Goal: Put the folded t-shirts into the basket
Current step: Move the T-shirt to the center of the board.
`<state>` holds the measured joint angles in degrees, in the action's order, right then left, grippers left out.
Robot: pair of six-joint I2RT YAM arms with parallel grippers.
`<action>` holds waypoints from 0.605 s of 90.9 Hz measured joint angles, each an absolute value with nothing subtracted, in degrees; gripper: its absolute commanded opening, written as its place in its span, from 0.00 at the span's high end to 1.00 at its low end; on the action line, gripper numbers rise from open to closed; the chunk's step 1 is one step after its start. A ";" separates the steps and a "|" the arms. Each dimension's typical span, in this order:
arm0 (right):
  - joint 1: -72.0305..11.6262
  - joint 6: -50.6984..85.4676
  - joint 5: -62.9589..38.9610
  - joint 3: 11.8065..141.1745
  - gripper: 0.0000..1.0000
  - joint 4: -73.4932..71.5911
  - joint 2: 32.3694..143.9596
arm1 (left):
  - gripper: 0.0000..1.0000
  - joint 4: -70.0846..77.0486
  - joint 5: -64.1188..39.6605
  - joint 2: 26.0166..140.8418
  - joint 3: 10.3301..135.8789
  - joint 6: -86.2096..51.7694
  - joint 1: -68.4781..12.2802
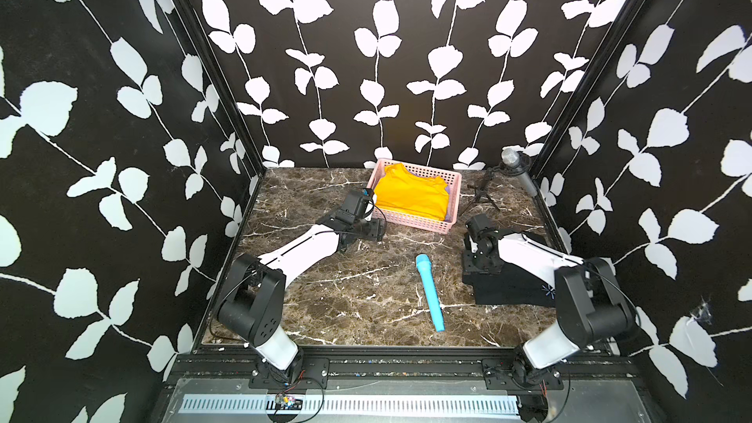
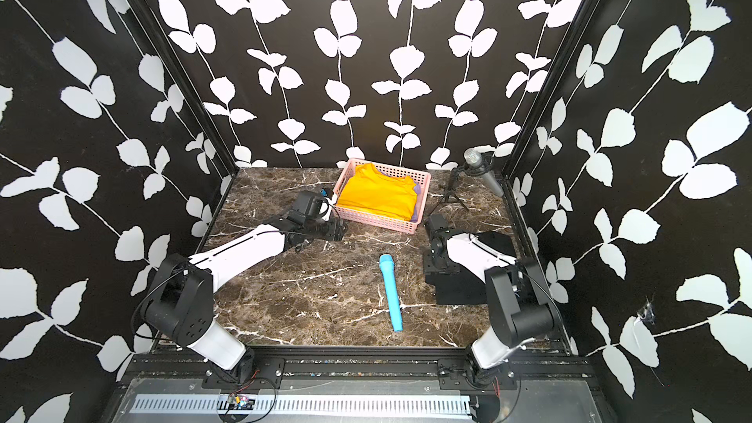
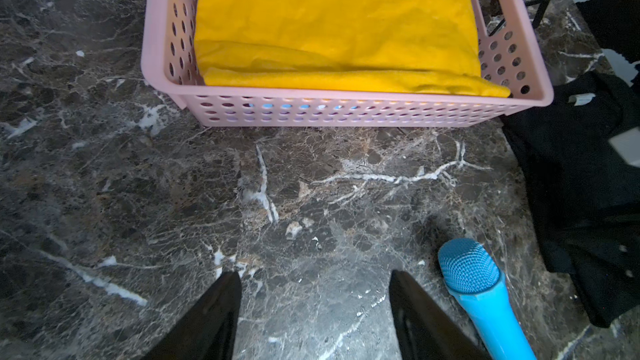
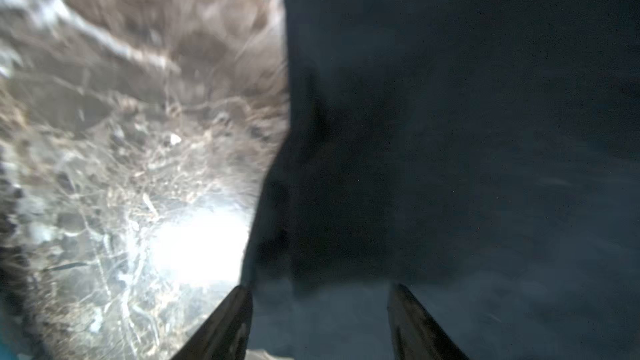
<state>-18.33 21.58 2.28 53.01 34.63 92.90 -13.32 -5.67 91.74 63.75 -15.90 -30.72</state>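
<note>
The pink basket stands at the back middle of the marble table. A mustard yellow folded t-shirt lies on top inside it, with a lilac edge showing beneath. A black folded t-shirt lies on the table at the right. My right gripper points down at that shirt's left edge, jaws apart with black fabric under them. My left gripper is open over bare marble in front of the basket.
A long light-blue toy microphone lies on the table between the arms. A grey microphone on a small black tripod stands at the back right corner, beside the basket. Black leaf-patterned walls close in three sides.
</note>
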 measured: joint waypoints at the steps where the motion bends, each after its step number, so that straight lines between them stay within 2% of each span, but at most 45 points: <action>1: -18.33 21.50 2.02 53.01 0.41 34.52 93.27 | 0.30 -13.32 -5.72 91.74 63.72 -15.92 -30.72; 14: -18.37 21.78 0.89 53.12 0.53 33.61 94.17 | 0.30 -13.32 -6.24 91.61 63.11 -16.12 -30.72; 25: -18.33 23.00 -1.58 51.46 0.58 31.38 92.75 | 0.30 -13.23 -6.74 90.70 61.69 -16.75 -30.72; 39: -20.43 25.67 -4.49 50.11 0.58 28.45 91.74 | 0.30 -12.67 -7.49 89.03 59.81 -17.50 -30.96; 55: -27.55 30.11 -9.06 49.76 0.51 23.99 91.74 | 0.30 -11.55 -8.16 87.83 58.06 -18.57 -31.68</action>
<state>-27.55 30.11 -9.06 49.76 23.99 91.74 -11.55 -8.16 87.83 58.06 -18.57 -31.68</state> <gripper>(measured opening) 0.469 0.701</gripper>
